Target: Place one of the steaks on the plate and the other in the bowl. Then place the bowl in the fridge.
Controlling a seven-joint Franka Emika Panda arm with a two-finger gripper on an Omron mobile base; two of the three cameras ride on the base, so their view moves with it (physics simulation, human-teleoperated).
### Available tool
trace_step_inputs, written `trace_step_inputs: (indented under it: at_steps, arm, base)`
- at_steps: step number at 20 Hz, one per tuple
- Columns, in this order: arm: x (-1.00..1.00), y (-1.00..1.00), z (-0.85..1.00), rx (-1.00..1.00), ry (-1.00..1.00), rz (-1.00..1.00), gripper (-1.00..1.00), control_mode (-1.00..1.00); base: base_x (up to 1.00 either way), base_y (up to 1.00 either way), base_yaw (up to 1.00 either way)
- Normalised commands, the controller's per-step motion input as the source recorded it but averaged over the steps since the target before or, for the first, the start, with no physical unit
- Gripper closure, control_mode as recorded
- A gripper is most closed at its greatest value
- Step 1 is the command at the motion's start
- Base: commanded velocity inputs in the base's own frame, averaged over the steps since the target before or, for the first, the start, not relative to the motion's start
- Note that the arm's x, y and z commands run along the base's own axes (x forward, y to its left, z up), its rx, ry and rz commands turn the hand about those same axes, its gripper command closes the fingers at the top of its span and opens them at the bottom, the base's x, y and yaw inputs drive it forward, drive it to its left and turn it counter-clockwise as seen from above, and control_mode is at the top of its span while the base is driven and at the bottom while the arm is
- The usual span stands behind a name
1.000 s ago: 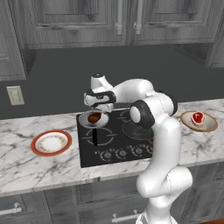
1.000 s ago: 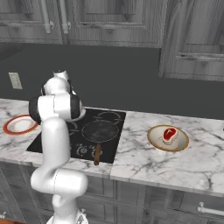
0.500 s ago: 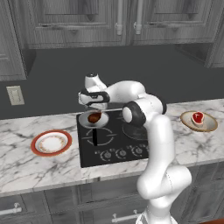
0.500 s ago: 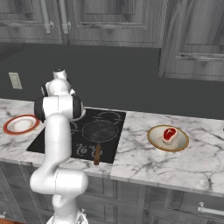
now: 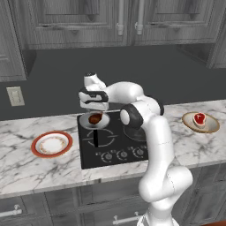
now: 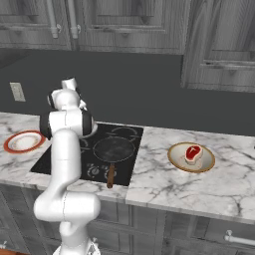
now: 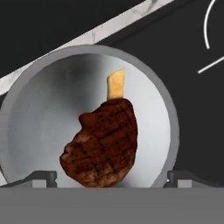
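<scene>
Gripper (image 5: 93, 111) poised over the silver pan (image 7: 39, 109), jaws spread wide.
Straight below it lies the brown steak (image 7: 101, 144) (a small yellow piece (image 7: 116, 84) just beside it); off to its right sits the red steak (image 5: 199, 118) in the bowl (image 5: 211, 127), to its left the plate (image 5: 51, 144).

No readable text, label or number anywhere.

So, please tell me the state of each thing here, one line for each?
Brown steak: lying in the silver pan on the stove, not gripped.
Red steak: lying in the tan bowl.
Plate: nothing on it.
Tool: open, above the brown steak.
Upper cabinets: closed.
</scene>
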Motion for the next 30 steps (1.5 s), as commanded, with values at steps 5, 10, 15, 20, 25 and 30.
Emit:
trace_step_inputs:
  at_steps: [5, 10, 15, 20, 25, 30]
  arm:
    - [0.0, -0.03, -0.24, 0.01, -0.05, 0.01, -1.0, -1.0]
    - [0.01, 0.0, -0.14, 0.03, -0.02, 0.03, -1.0, -1.0]
    - [0.0, -0.14, -0.29, 0.0, 0.0, 0.0, -1.0, -1.0]
    - [0.17, 0.0, -0.12, 0.0, 0.0, 0.0, -1.0, -1.0]
    - [0.05, 0.0, -0.24, 0.0, 0.0, 0.0, -1.0, -1.0]
    - [0.02, 0.0, -0.36, 0.0, 0.0, 0.0, -1.0, -1.0]
  base:
    - [0.0, 0.0, 0.0]
    - [0.0, 0.0, 0.0]
    - [0.0, 0.0, 0.0]
    - [0.0, 0.0, 0.0]
    - [0.0, 0.0, 0.0]
    - [0.0, 0.0, 0.0]
